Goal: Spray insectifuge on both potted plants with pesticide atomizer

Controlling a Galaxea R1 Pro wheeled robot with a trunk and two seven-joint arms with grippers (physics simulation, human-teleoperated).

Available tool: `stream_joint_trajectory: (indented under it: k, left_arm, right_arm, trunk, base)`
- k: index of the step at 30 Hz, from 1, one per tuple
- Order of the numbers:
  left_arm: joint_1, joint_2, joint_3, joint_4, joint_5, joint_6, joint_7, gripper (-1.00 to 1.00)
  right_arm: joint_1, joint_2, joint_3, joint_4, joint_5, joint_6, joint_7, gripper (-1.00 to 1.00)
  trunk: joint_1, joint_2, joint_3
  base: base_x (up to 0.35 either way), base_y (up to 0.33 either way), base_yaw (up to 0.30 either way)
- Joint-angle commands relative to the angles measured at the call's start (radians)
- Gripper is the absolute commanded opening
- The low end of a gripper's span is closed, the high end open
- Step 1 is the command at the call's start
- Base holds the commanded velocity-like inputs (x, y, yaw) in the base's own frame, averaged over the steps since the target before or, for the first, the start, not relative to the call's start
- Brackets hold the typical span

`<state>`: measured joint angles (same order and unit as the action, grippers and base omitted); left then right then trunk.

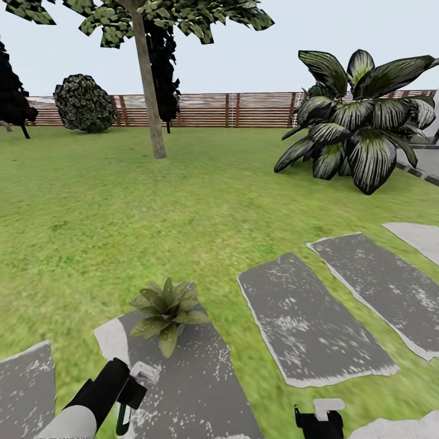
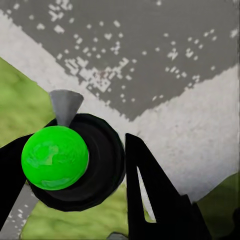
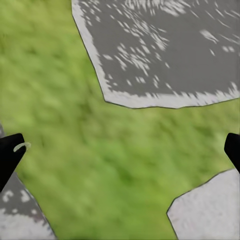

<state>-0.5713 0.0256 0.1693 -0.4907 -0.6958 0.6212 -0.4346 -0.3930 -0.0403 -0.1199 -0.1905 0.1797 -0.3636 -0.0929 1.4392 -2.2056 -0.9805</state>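
Observation:
One potted plant (image 1: 164, 310), a low rosette of pointed green leaves, stands at the far end of a grey stepping stone (image 1: 183, 378); its leaves cover the pot. Just short of it, my left gripper (image 1: 130, 393) is shut on the pesticide atomizer (image 1: 143, 373). In the left wrist view the atomizer (image 2: 55, 157) is a bright green ball with a grey nozzle, held between black fingers (image 2: 150, 195) above the stone. My right gripper (image 1: 319, 421) hangs open over the lawn (image 3: 120, 150), nothing between its fingers. The second potted plant is out of view.
Two more stepping stones (image 1: 311, 326) (image 1: 381, 283) lie to the right. A big dark striped plant (image 1: 360, 125) stands at the far right, a tree trunk (image 1: 149, 91) and a round shrub (image 1: 83, 103) farther off, before the slat fence (image 1: 244, 110). Lawn spreads between.

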Motion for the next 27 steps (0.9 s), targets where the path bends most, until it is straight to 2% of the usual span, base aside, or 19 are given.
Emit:
stream_joint_trajectory:
  k: [1, 4, 7, 10, 13, 15, 19, 21, 24, 27]
  left_arm:
    - [-0.001, 0.001, 0.005, -0.002, -0.013, 0.003, -0.033, -1.00]
    - [-0.010, 0.014, 0.006, -0.005, -0.036, 0.045, -0.082, -1.00]
    - [-0.036, 0.022, 0.007, -0.033, -0.106, 0.091, -0.100, -1.00]
    - [-0.047, 0.023, 0.007, -0.046, -0.124, 0.098, -0.122, -1.00]
    - [-0.070, 0.031, 0.005, -0.057, -0.132, 0.099, -0.188, -1.00]
    - [-0.087, 0.046, 0.006, -0.060, -0.152, 0.099, -0.224, -1.00]
    - [-0.121, 0.050, 0.006, -0.060, -0.178, 0.103, -0.242, -1.00]
    - [-0.146, 0.055, 0.005, -0.060, -0.182, 0.132, -0.276, -1.00]
    - [-0.159, 0.076, 0.005, -0.060, -0.188, 0.152, -0.297, -1.00]
    - [-0.157, 0.084, 0.004, -0.060, -0.219, 0.157, -0.302, -1.00]
  right_arm:
    - [-0.001, 0.000, -0.007, 0.001, 0.011, -0.003, -0.002, 1.00]
    - [-0.001, -0.001, -0.007, 0.002, 0.011, -0.003, -0.002, 1.00]
    - [-0.001, -0.001, -0.007, 0.002, 0.012, -0.003, -0.002, 1.00]
    - [-0.001, -0.001, -0.007, 0.002, 0.012, -0.003, -0.002, 1.00]
    - [-0.001, -0.002, -0.007, 0.002, 0.012, -0.003, -0.002, 1.00]
    - [-0.001, -0.003, -0.007, 0.002, 0.012, -0.003, -0.002, 1.00]
    - [-0.001, -0.003, -0.007, 0.002, 0.012, -0.003, -0.002, 1.00]
    - [-0.001, -0.003, -0.007, 0.002, 0.012, -0.003, -0.002, 1.00]
    - [-0.001, -0.003, -0.007, 0.001, 0.011, -0.003, -0.002, 1.00]
    - [-0.001, -0.003, -0.007, 0.000, 0.011, -0.003, -0.002, 1.00]
  trunk:
    - [0.000, 0.000, -0.001]
    - [0.000, 0.000, -0.001]
    - [0.000, 0.000, -0.001]
    - [0.000, 0.000, -0.001]
    - [0.000, 0.000, -0.001]
    - [0.000, 0.000, -0.001]
    - [0.000, 0.000, -0.001]
    - [0.000, 0.000, -0.001]
    - [0.000, 0.000, -0.001]
    - [0.000, 0.000, -0.001]
  base:
    - [0.000, 0.000, 0.003]
    - [0.000, 0.000, 0.001]
    - [0.000, 0.000, 0.000]
    - [0.000, 0.000, 0.000]
    - [0.000, 0.000, 0.000]
    - [0.000, 0.000, 0.000]
    - [0.000, 0.000, 0.000]
    - [0.000, 0.000, 0.000]
    - [0.000, 0.000, 0.000]
    - [0.000, 0.000, 0.000]
